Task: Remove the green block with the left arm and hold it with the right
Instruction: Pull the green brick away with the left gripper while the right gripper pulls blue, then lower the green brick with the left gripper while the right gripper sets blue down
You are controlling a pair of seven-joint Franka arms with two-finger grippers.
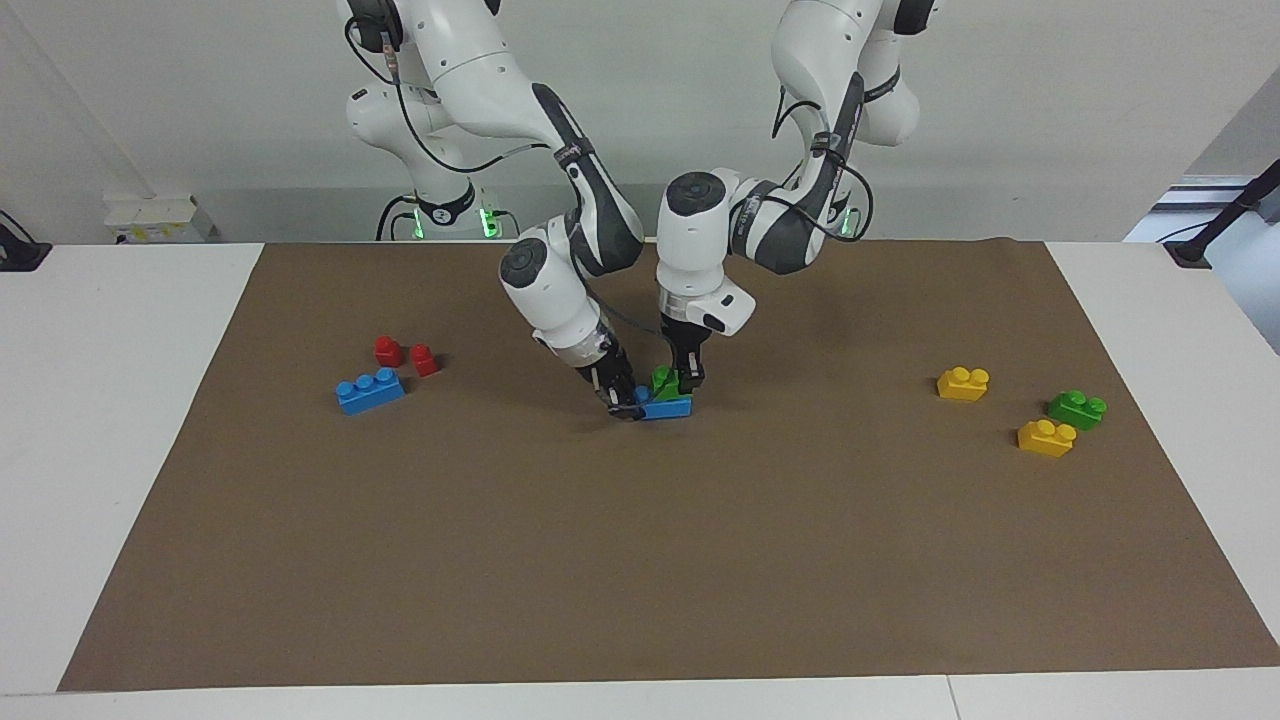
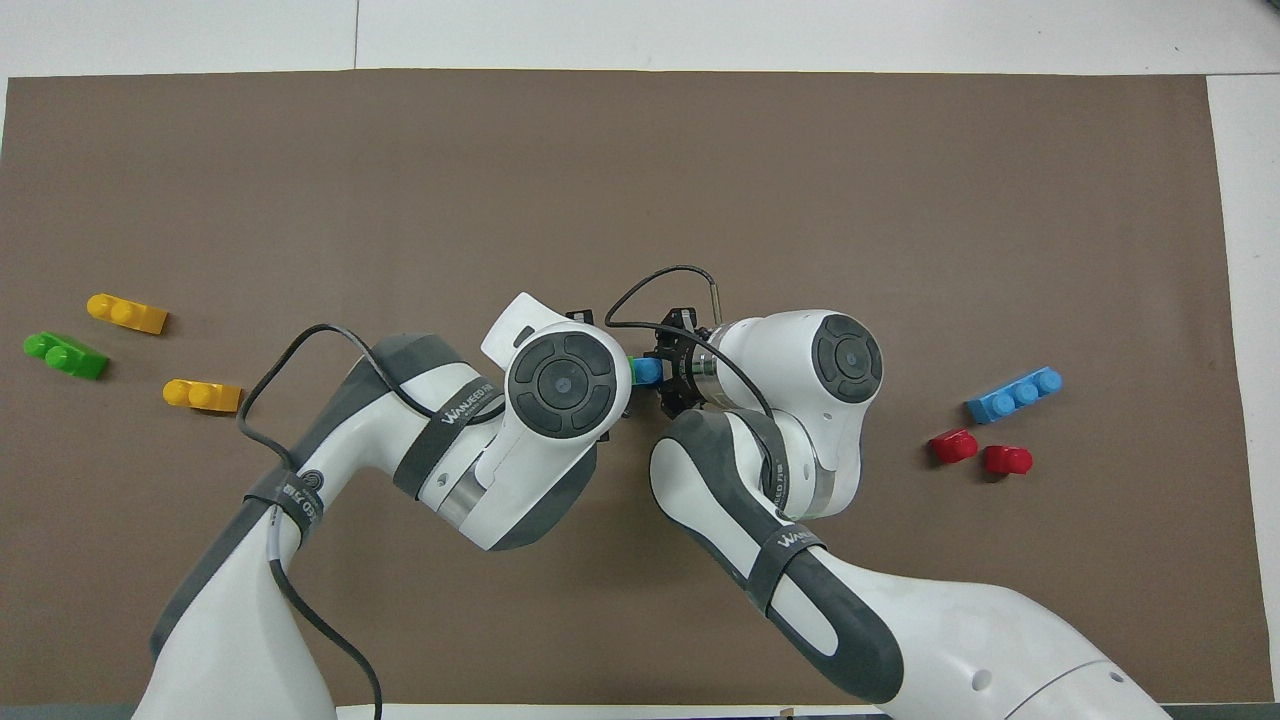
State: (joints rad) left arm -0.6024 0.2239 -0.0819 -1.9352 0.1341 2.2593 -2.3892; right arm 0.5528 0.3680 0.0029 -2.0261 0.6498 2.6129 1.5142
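Observation:
The green block (image 1: 662,381) sits on a blue brick (image 1: 668,408) at the middle of the brown mat; in the overhead view only a sliver of green (image 2: 634,365) and some blue (image 2: 648,372) show. My left gripper (image 1: 684,382) comes down from above, fingers closed on the green block. My right gripper (image 1: 628,404) grips the blue brick at its end toward the right arm's end of the table. From overhead, the left hand hides its own fingers, and the right gripper (image 2: 668,384) shows beside the bricks.
A blue three-stud brick (image 1: 370,390) and two red blocks (image 1: 388,350) (image 1: 425,360) lie toward the right arm's end. Two yellow bricks (image 1: 963,383) (image 1: 1046,437) and a second green brick (image 1: 1077,408) lie toward the left arm's end.

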